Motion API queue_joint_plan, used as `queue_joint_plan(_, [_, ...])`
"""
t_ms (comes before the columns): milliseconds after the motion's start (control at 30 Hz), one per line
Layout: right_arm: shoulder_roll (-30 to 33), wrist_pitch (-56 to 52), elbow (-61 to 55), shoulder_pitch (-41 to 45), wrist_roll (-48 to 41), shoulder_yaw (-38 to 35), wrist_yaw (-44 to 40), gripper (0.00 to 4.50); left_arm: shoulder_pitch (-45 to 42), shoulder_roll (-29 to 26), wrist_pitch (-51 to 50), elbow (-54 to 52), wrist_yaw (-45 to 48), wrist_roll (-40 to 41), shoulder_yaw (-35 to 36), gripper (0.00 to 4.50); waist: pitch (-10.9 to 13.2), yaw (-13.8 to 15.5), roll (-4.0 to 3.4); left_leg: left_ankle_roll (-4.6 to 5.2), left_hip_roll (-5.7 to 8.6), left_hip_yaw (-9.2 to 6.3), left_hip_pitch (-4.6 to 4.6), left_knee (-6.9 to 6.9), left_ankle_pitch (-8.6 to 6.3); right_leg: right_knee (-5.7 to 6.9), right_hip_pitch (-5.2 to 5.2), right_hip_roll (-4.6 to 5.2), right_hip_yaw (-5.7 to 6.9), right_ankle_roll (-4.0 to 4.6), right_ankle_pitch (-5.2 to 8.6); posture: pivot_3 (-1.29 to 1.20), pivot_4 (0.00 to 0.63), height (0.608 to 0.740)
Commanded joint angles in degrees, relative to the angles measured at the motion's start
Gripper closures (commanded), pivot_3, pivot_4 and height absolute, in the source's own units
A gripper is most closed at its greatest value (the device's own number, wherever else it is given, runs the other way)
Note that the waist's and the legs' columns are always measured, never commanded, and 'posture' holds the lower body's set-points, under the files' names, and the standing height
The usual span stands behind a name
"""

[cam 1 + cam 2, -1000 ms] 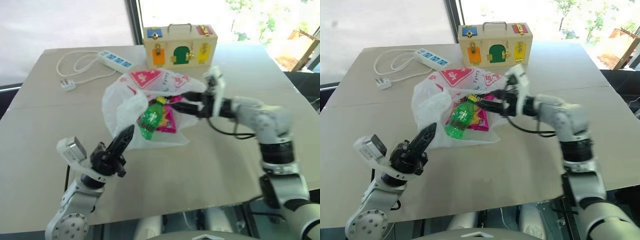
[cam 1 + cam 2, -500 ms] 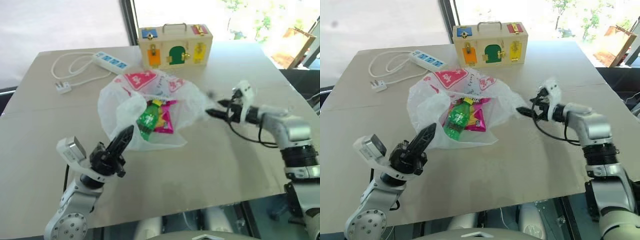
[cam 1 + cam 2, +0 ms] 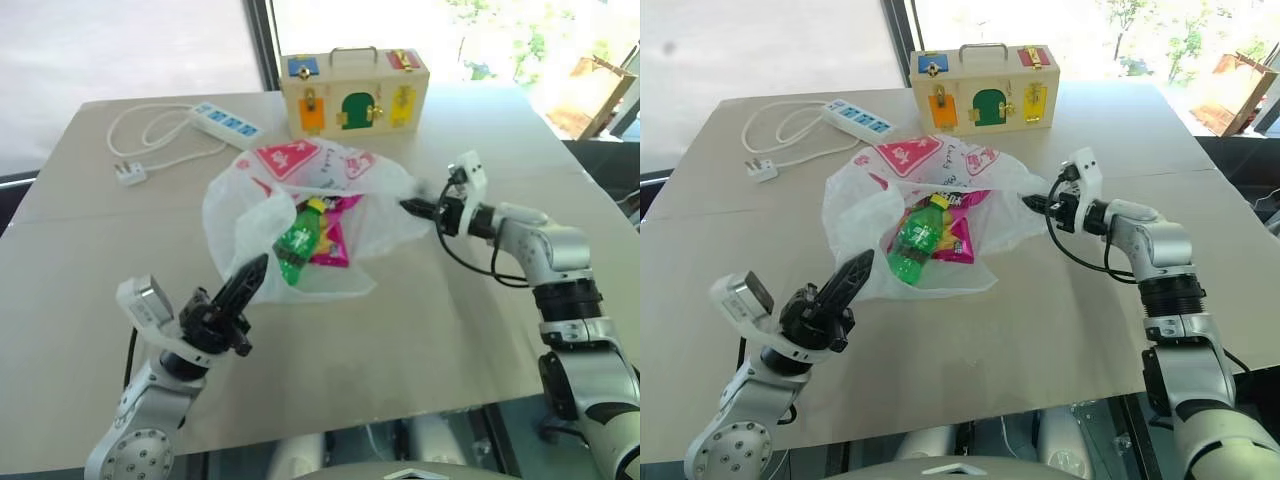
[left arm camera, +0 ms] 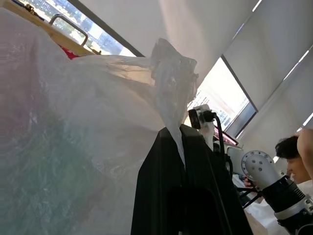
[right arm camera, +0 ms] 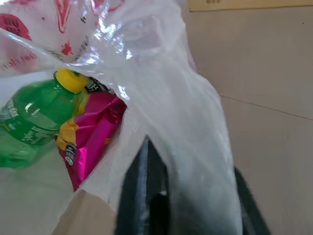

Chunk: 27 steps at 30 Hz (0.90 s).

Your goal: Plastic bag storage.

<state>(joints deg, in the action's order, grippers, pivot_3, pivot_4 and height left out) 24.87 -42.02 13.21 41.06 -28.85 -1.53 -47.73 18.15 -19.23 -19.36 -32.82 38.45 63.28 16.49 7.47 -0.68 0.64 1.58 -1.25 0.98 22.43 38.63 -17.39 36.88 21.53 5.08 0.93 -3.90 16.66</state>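
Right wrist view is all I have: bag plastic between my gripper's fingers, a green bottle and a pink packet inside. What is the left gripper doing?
Observer: The left gripper is shut on the bag's near edge, across from the right gripper.
Operator: Is the bag off the table?
Observer: No, its bottom lies on the table, with the bottle on its side inside.
Operator: Anything behind the bag?
Observer: A wooden box stands behind it, apart from it, and a power strip lies to the box's left.
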Motion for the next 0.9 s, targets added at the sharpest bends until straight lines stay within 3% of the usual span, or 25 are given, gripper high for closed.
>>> queue_joint_plan(33, [1.62, -4.08, -6.98, -1.16, -6.79, -4.22, -3.6, 4.49, -1.14, -2.21, -0.88, -1.71, -0.4, 2.13, 2.08, 4.5, 0.0, -0.04, 0.0, 0.0, 0.0, 0.0, 0.0, 0.0, 0.0, 0.0, 0.0, 0.0, -0.01, 0.0, 0.0, 0.0, 0.15, 0.74])
queue_joint_plan(133, [1.1, -9.91, -10.39, 0.53, -15.55, -10.27, -2.6, 4.49, -5.91, -7.81, -5.15, -2.25, -3.74, 7.29, 4.25, 4.5, 0.03, 0.1, 0.01, 0.01, -0.02, -0.06, -0.01, -0.01, 0.0, 0.03, 0.0, 0.0, 0.0, 0.0, 0.0, 0.0, 0.15, 0.74])
queue_joint_plan(267, [-1.97, -16.22, -8.81, 10.31, -30.9, -21.89, 6.52, 4.49, -22.08, -15.26, -7.3, 1.55, -13.96, 18.35, 9.35, 4.5, 0.44, 0.02, 0.01, 0.0, -0.01, -0.17, -0.04, 0.06, 0.0, 0.19, -0.03, 0.03, 0.02, 0.0, -0.01, 0.0, 0.15, 0.74])
queue_joint_plan(400, [-2.57, -16.92, -1.45, 22.09, -41.87, -30.54, 15.49, 4.49, -46.39, -21.59, -7.72, 15.09, -23.81, 25.09, 12.7, 4.5, 0.55, 0.19, 0.17, -0.06, 0.22, -0.53, 0.21, 0.24, 0.05, 0.18, 0.03, -0.07, 0.34, 0.01, -0.14, 0.0, 0.15, 0.74])
queue_joint_plan(533, [-2.1, -14.21, 6.15, 30.46, -45.86, -34.64, 21.9, 4.49, -67.21, -25.18, -6.04, 34.07, -26.01, 22.41, 14.74, 4.5, 0.63, -0.55, 0.23, -0.04, 0.7, -1.15, 0.31, 0.32, 0.04, 0.53, 0.07, 0.0, 0.45, 0.0, -0.14, 0.0, 0.15, 0.74])
queue_joint_plan(700, [-1.39, -13.82, 6.42, 30.48, -43.01, -31.51, 22.47, 4.49, -74.04, -25.43, -5.97, 43.84, -22.32, 14.04, 13.48, 4.5, 0.66, -2.64, 0.18, -0.05, 0.81, -1.46, 0.17, 0.15, 0.04, 0.64, 0.1, 0.11, 0.95, 0.0, -0.14, 0.0, 0.15, 0.74])
queue_joint_plan(900, [0.18, -14.31, 4.87, 28.19, -40.86, -28.74, 23.11, 4.49, -70.46, -22.02, -9.18, 41.95, -18.56, 9.05, 11.64, 4.5, 0.77, -3.51, 0.15, -0.13, 0.77, -1.59, 0.15, -0.17, 0.09, 0.76, 0.15, 0.18, 1.3, -0.01, -0.13, 0.0, 0.15, 0.74])
